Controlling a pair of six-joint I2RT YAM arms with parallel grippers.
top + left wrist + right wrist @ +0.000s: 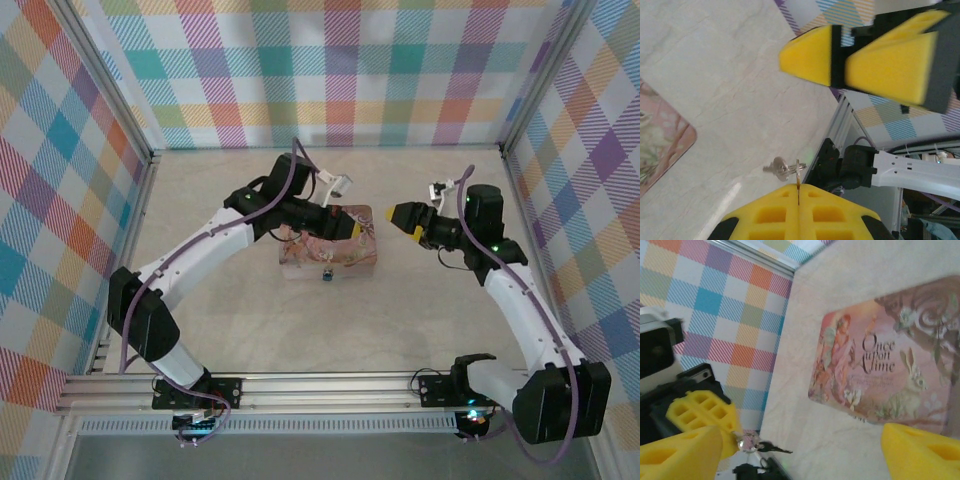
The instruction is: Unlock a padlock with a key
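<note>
My left gripper (798,188) is shut on the thin edge of a key (799,175). A ring carrying a second silver key (776,168) hangs from its tip. It hovers over the right end of the pink storybook tin (330,248). The same keys (761,445) dangle beside its yellow fingers (699,412) in the right wrist view. A small blue and dark object, apparently the padlock (327,275), sits at the tin's front edge. My right gripper (402,217) faces the left one from the right. It is open with nothing between its fingers (917,452).
Checked walls and an aluminium frame (330,385) enclose the pale tabletop (420,320). The tin (880,360) reads "Once upon a time" and lies flat mid-table. In the left wrist view the right gripper (838,57) sits close above the keys.
</note>
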